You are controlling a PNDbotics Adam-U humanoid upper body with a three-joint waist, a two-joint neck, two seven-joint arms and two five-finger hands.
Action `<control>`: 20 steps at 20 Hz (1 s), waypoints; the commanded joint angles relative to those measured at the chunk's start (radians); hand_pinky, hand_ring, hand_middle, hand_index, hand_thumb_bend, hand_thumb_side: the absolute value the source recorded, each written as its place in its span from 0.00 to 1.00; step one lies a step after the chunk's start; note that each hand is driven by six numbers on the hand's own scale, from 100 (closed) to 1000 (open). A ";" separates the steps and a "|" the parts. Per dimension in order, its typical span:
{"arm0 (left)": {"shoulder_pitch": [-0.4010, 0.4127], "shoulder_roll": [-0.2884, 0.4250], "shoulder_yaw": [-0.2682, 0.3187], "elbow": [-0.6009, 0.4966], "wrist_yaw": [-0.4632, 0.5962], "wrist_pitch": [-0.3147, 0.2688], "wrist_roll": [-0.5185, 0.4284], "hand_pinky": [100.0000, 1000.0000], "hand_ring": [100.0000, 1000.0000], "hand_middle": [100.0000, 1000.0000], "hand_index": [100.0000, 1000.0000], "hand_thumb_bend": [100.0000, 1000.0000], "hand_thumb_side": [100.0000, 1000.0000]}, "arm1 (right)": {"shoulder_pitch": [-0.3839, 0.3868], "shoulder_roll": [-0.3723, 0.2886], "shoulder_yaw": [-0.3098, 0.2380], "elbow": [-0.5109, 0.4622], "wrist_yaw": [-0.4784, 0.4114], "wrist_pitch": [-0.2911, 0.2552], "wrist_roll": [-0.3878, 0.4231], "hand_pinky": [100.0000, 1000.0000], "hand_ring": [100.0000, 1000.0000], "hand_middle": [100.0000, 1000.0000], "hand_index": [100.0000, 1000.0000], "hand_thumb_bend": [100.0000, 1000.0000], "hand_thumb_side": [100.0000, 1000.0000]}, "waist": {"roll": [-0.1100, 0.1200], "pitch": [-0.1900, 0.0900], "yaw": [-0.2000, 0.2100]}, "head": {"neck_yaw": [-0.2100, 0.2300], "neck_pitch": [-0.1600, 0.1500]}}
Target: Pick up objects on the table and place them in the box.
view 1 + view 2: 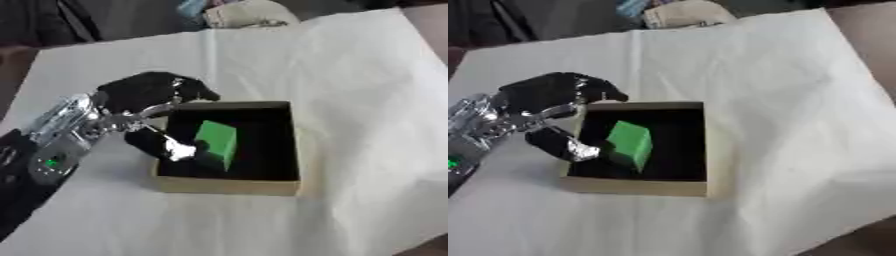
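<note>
Your left hand [156, 107] sits at the box's [229, 186] left wall, fingers spread around the green block [217, 142]. The block stands tilted inside the box, likely because you are letting go.

Matt cardboard-like box [229, 186], smooth green block [217, 140], perhaps plastic, on creased white paper [350, 75]

Box [636, 187]: tan walls, dark inside, centre.
Green block [630, 144]: tilted, inside box.
Left hand [553, 100]: nine o'clock, thumb beside block.

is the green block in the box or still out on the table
In the box: the green block sits tilted on the box's dark interior, inside its walls, left hand beside it.
</note>
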 commanded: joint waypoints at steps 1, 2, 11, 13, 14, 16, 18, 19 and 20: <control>0.030 -0.011 0.076 -0.078 0.092 0.031 0.051 0.76 0.70 0.72 0.92 0.08 0.67 | -0.004 -0.015 -0.009 -0.016 -0.008 -0.001 -0.003 0.79 0.83 0.76 0.88 0.00 0.61 | -0.008 -0.012 0.007 | 0.000 -0.014; 0.047 -0.025 0.094 -0.093 0.125 0.039 0.067 0.75 0.69 0.71 0.92 0.03 0.68 | -0.005 -0.015 -0.009 -0.017 -0.008 -0.002 -0.003 0.79 0.83 0.76 0.88 0.00 0.61 | -0.009 -0.011 0.010 | 0.001 -0.014; 0.180 -0.193 0.249 -0.103 0.357 0.078 0.289 0.71 0.62 0.63 0.91 0.00 0.73 | 0.000 -0.006 -0.012 -0.023 -0.007 -0.001 -0.006 0.79 0.83 0.77 0.88 0.00 0.61 | -0.024 -0.010 0.029 | 0.019 -0.001; 0.198 -0.219 0.266 -0.088 0.381 0.075 0.320 0.71 0.62 0.63 0.91 0.00 0.74 | 0.002 -0.005 -0.011 -0.024 -0.006 0.000 -0.005 0.79 0.83 0.77 0.88 0.00 0.61 | -0.029 -0.011 0.037 | 0.023 0.006; 0.206 -0.230 0.272 -0.080 0.387 0.073 0.330 0.71 0.62 0.63 0.91 0.00 0.75 | 0.002 -0.006 -0.010 -0.024 -0.006 0.000 -0.004 0.79 0.83 0.77 0.88 0.00 0.61 | -0.031 -0.011 0.039 | 0.025 0.010; 0.217 -0.251 0.285 -0.064 0.394 0.071 0.345 0.71 0.62 0.63 0.91 0.00 0.76 | 0.002 -0.005 -0.009 -0.026 -0.005 0.000 -0.003 0.79 0.83 0.77 0.88 0.00 0.61 | -0.033 -0.010 0.039 | 0.028 0.016; 0.221 -0.272 0.295 -0.047 0.400 0.071 0.360 0.71 0.62 0.63 0.91 0.00 0.76 | 0.001 -0.001 -0.007 -0.025 -0.005 0.002 -0.002 0.79 0.83 0.77 0.88 0.00 0.61 | -0.035 -0.009 0.042 | 0.034 0.028; 0.221 -0.279 0.298 -0.040 0.402 0.072 0.364 0.71 0.62 0.63 0.91 0.00 0.77 | 0.000 -0.001 -0.005 -0.025 -0.004 0.002 0.001 0.79 0.83 0.77 0.88 0.00 0.61 | -0.035 -0.008 0.044 | 0.037 0.037; 0.221 -0.285 0.300 -0.033 0.403 0.071 0.367 0.71 0.62 0.63 0.91 0.00 0.77 | -0.001 -0.001 -0.003 -0.026 -0.003 0.003 0.003 0.79 0.83 0.77 0.88 0.00 0.61 | -0.035 -0.008 0.045 | 0.040 0.043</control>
